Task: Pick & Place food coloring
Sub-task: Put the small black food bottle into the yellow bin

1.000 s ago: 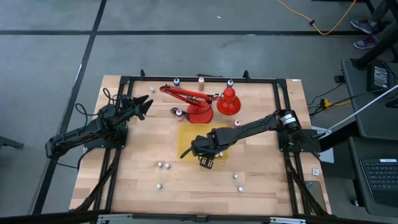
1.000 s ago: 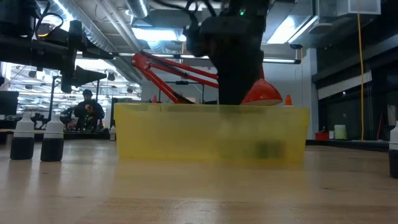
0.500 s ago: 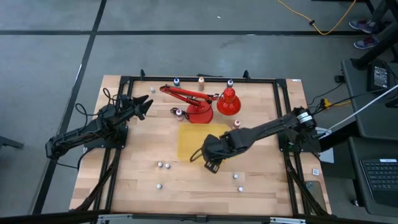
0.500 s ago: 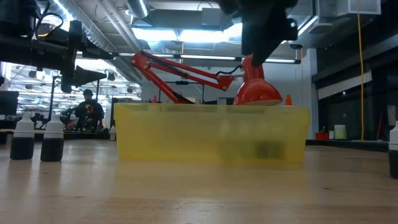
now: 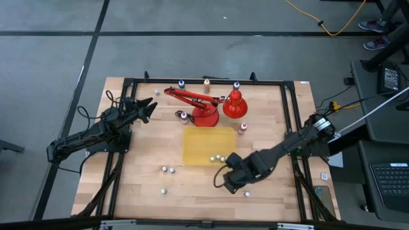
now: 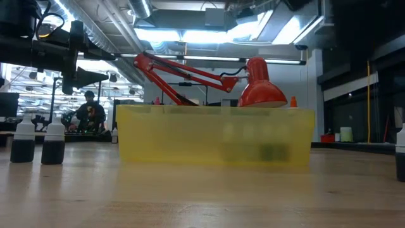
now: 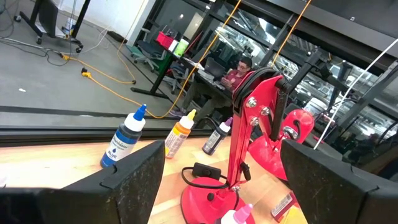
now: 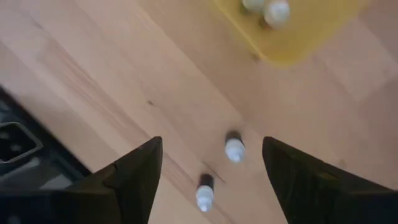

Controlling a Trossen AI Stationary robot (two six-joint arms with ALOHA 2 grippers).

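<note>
From the low view I see only two food coloring bottles (image 6: 37,142) at left before the yellow tray (image 6: 215,136); overhead shows about four more (image 5: 218,157) inside it. Right gripper (image 5: 230,185), lower centre, jaws spread, empty. Left gripper (image 5: 147,108), upper left, jaws released.

Bottles (image 6: 253,142) inside yellow tray (image 6: 215,136) show blurred.
</note>
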